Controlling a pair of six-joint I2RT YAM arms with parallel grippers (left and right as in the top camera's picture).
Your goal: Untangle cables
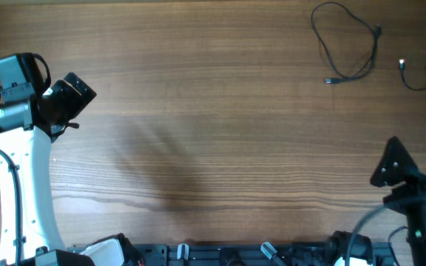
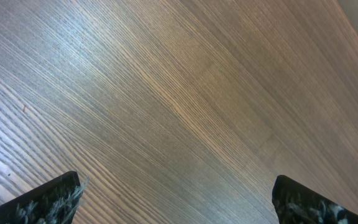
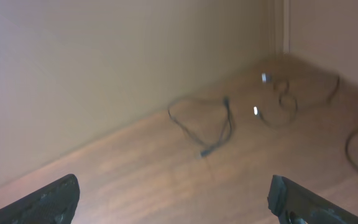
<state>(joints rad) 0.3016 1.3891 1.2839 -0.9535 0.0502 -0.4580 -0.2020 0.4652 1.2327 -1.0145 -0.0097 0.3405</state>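
The cables lie apart at the far right of the table. One thin black cable forms an open loop; a second with silver tips curls at the right edge. The right wrist view shows the loop well ahead of the fingers. Beyond it is the silver-tipped cable, and a third strand runs off the right edge. My right gripper is open and empty, short of the cables. My left gripper is open over bare wood at the far left.
The wooden table fills the overhead view. A black rail with arm bases runs along the front edge. In the right wrist view a plain wall rises behind the table's far edge.
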